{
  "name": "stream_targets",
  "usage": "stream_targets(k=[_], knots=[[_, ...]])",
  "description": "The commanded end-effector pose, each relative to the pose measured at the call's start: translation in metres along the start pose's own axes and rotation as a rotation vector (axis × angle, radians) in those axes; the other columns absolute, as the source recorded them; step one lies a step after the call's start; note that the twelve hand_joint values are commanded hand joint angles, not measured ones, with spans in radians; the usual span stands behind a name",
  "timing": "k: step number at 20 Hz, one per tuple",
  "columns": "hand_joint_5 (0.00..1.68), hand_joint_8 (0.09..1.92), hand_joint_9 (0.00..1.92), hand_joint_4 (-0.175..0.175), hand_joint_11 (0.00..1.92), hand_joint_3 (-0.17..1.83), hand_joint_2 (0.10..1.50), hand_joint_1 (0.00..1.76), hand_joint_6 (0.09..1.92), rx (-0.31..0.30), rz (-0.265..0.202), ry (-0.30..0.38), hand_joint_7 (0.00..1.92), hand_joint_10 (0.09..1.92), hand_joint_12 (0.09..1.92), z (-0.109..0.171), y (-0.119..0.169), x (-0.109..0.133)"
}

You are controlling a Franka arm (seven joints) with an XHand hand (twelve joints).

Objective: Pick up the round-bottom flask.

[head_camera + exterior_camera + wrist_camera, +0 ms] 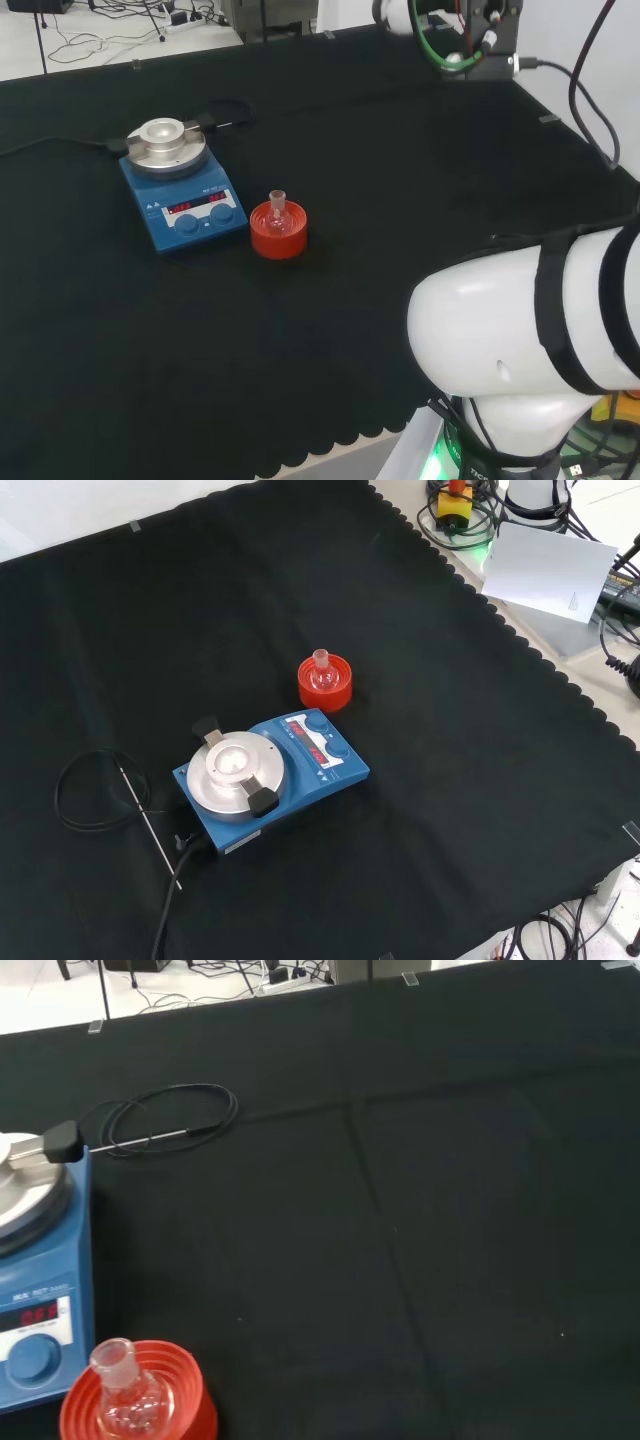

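A small clear round-bottom flask [278,214] sits upright in a red ribbed ring stand [278,236] on the black cloth, just right of a blue stirrer plate in the head view. The front view has the flask [322,672] on its stand [326,684] near the cloth's middle, just beyond the plate. In the wrist view the flask [124,1392] and stand [140,1410] are at some distance, nothing touching them. My hand is open and empty.
A blue stirrer plate [184,207] with a round metal top [233,770] stands beside the stand. Its black cable and thin probe [145,820] lie coiled on the cloth. The arm's white links [530,340] stand at the head view's right.
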State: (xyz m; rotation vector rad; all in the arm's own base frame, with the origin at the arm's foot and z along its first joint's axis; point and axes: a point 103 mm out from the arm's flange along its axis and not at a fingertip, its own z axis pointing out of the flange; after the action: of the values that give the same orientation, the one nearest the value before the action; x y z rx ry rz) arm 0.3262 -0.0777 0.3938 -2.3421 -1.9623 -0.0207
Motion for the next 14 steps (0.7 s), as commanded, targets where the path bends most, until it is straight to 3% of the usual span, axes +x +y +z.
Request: stream_targets(k=[1,12,14], knots=[[0.46,0.55,0.26,-0.029,0.12,0.22,1.21,0.34,0.24,0.038,-0.012,0.047,0.1,0.66,1.37,0.067,0.02,-0.001],[0.45,0.57,0.31,-0.031,0.15,0.18,1.04,0.57,0.2,0.1,-0.053,0.093,0.14,0.66,1.37,0.142,0.054,0.043],[0.46,0.57,0.32,-0.03,0.16,0.17,1.0,0.63,0.2,0.14,-0.066,0.078,0.15,0.66,1.37,0.156,0.059,0.055]])
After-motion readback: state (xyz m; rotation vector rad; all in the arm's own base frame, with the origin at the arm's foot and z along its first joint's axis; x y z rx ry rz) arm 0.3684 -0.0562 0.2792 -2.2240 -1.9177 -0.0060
